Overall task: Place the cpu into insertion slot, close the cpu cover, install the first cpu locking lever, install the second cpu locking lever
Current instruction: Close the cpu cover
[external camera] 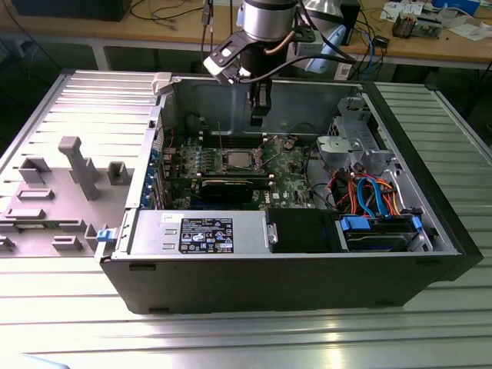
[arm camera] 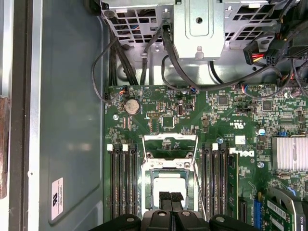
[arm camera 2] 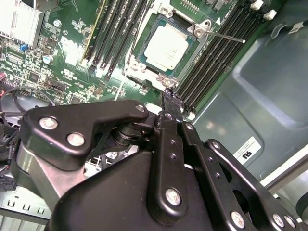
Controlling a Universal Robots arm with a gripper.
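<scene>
**Supervisor:** Report jaw state and chip location.

**Operator:** I read the fingers of the gripper [arm camera: 171, 196] as pressed together, with nothing between them. The gripper hangs well above the motherboard [arm camera: 192, 110], close to one edge of the insertion slot [arm camera 2: 139, 72]. The cpu [arm camera 2: 166, 47] lies flat inside that slot, silver face up, between the two banks of memory slots [arm camera: 122, 178].

**Supervisor:** Cover status?

**Operator:** The cpu cover [arm camera: 169, 138] appears swung back on the same side of the slot as the fingertips. I judge it not closed. A thin locking lever [arm camera 2: 226, 36] juts out past one corner of the slot.

**Supervisor:** Handling notes?

**Operator:**
- **The cpu:** I judge it light, rigid and smooth-faced. It is fragile at the contact field beneath, so it should not be dragged sideways. If I must move it, I take it by two opposite edges.
- **The cpu cover:** It looks like thin sheet metal, stiff but hinged. I would push on its free end bar, never through the window.
- **The locking lever:** It looks like springy wire. I expect it to resist and to slip off a smooth fingertip, so I would engage it near its free end.
</scene>
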